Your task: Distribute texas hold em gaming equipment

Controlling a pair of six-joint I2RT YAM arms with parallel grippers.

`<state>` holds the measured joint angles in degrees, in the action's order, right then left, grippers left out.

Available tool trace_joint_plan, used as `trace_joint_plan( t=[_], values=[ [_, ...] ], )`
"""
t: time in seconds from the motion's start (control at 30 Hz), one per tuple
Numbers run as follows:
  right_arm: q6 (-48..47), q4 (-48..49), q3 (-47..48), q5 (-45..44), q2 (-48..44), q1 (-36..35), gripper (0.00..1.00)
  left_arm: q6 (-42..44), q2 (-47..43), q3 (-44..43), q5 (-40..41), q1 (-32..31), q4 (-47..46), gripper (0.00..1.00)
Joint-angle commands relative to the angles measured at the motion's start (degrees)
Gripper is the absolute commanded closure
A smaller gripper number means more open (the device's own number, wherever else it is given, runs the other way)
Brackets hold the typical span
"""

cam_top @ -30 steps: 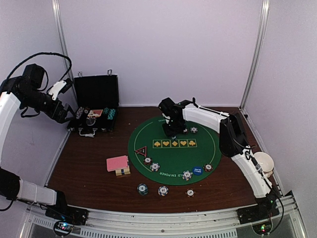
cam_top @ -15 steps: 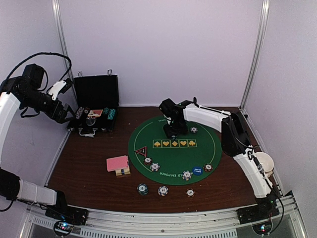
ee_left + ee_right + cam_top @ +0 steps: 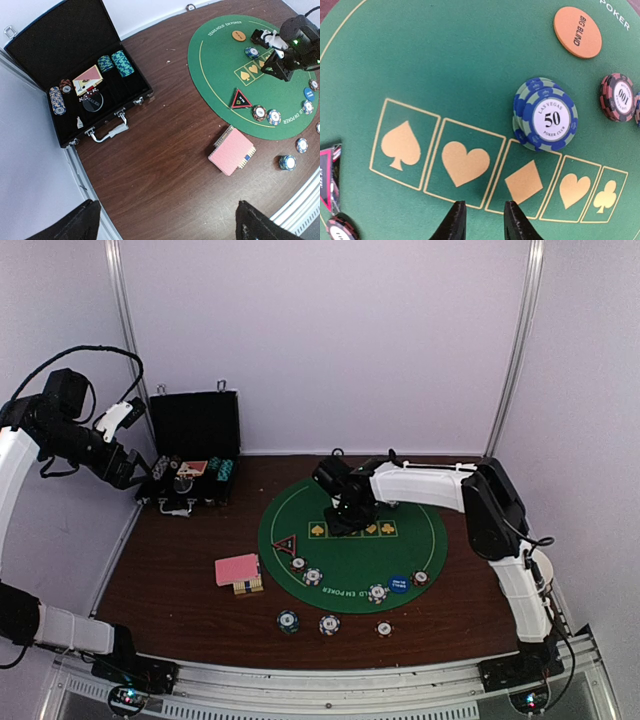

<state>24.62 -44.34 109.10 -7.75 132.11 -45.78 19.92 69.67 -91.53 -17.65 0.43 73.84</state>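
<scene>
1 chip stack [image 3: 545, 121] near orange button [image 3: 577, 31]

Open black case [image 3: 60, 40] sits far-left on brown table [image 3: 165, 165].

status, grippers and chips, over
Left gripper open, empty, high over the table. Right gripper barely open, empty, over the green mat. Blue 50 chips sit free on it. Nothing in the way.

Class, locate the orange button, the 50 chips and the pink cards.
orange button [image 3: 577, 32], right wrist view, printed face.
50 chips [image 3: 551, 120], right wrist view, top label.
pink cards [image 3: 231, 150], left wrist view, top card's back.
</scene>
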Motion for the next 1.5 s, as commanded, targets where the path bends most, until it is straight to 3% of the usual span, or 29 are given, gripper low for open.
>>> trace_joint_plan(
  t=[0.0, 0.13, 0.47, 1.2, 1.47],
  values=[
    [3.9, 2.3, 0.0, -0.8, 0.8, 1.7, 0.82, 0.8, -0.5, 0.1, 0.4, 0.4, -0.4, 0.02],
    [4.9, 2.4, 0.5, -0.3, 2.2, 3.2, 0.93, 1.0, -0.6, 0.3, 0.8, 0.4, -0.4, 0.02],
    [5.0, 1.8, 3.3, 1.4, 6.3, 5.1, 0.97, 1.1, -0.3, 0.1, 1.3, 0.4, -0.6, 0.02],
    [1.8, -1.0, 20.8, 1.4, 16.4, 10.3, 0.98, 1.3, 0.4, 0.1, 1.7, 0.4, -0.6, 0.02],
    [-2.6, -1.8, 21.7, 4.4, 14.7, 9.5, 0.88, 1.2, 0.9, -0.1, 1.5, 0.4, -0.6, 0.02]
  ],
)
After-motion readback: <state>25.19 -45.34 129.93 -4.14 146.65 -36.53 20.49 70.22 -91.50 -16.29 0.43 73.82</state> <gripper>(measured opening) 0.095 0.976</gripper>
